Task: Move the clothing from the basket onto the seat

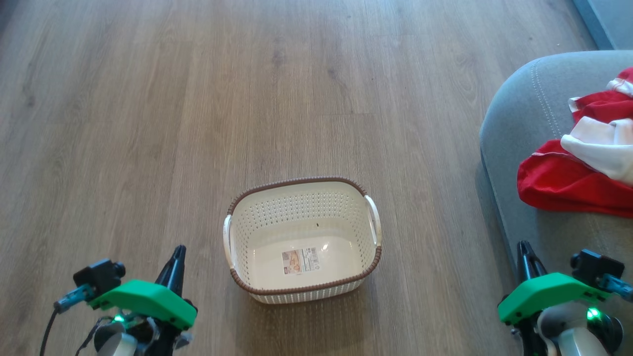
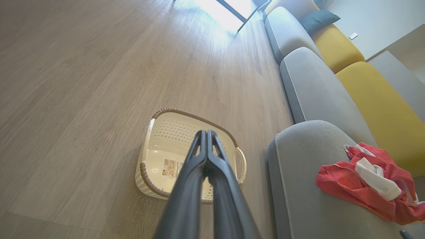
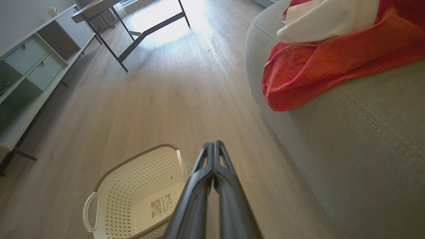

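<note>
All the clothing (image 1: 568, 183) in view, red fabric with a white piece on top, is heaped on the seat (image 1: 524, 113), at about 3 o'clock from the basket (image 1: 296, 212) in the head view. The basket is seen bare on the floor (image 1: 148, 123) but for its label sticker (image 1: 300, 260), so the task is judged not yet done. The left gripper (image 2: 206, 132) is held at 8 o'clock of the basket and the right gripper (image 3: 214, 143) at 4 o'clock. Each has its fingers pressed together, and nothing is held between them. The fabric is judged light, limp and prone to drape and trail. If it must be regrasped, a raised fold at the heap's crest is best pinched, since flat cloth would likely be slid over.
</note>
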`<state>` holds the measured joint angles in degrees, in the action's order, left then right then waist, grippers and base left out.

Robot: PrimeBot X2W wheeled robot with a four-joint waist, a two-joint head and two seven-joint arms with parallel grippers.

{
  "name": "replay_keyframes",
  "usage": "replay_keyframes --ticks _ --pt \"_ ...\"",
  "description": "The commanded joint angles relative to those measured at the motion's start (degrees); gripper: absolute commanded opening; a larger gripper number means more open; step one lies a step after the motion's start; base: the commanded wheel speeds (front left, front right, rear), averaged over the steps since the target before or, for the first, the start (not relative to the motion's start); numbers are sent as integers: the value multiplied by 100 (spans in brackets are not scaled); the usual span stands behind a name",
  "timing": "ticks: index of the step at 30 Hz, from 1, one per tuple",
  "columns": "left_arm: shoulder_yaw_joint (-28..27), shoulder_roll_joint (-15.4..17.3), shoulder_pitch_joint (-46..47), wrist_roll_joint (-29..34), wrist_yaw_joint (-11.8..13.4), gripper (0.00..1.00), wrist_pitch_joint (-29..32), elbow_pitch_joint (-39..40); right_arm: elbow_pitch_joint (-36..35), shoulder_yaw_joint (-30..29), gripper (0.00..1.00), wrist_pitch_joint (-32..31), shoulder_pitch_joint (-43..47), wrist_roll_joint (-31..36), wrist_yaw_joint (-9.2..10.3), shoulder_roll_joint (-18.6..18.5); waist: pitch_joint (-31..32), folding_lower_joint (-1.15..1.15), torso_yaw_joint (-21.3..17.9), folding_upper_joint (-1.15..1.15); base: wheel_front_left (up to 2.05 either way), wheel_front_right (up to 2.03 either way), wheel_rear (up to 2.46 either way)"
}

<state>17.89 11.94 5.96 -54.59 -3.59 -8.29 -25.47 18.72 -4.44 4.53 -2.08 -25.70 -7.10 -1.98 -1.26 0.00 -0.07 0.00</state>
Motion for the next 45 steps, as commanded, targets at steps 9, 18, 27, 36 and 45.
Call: replay_keyframes --ticks 9,18,27,36,45 --pt "-391 -66 202 -443 -74 0 165 290 -238 -29 0 -143 -271 -776 -14 -40 11 0 1 0 0 0 0" --pt "-597 -150 184 -777 -106 0 297 375 -261 -47 0 -240 -285 -1367 -17 -45 21 0 2 0 0 0 0" --pt "-830 -245 163 -1154 -142 0 446 472 -288 -67 0 -349 -301 -2034 -19 -51 32 0 2 0 0 0 0" --pt "-1064 -340 143 -1532 -178 0 596 569 -314 -88 0 -458 -317 -2704 -22 -57 43 0 3 0 0 0 0" --pt "-1297 -435 123 -1909 -214 0 745 666 -340 -108 0 -567 -333 -3371 -25 -62 54 0 4 0 0 0 0"
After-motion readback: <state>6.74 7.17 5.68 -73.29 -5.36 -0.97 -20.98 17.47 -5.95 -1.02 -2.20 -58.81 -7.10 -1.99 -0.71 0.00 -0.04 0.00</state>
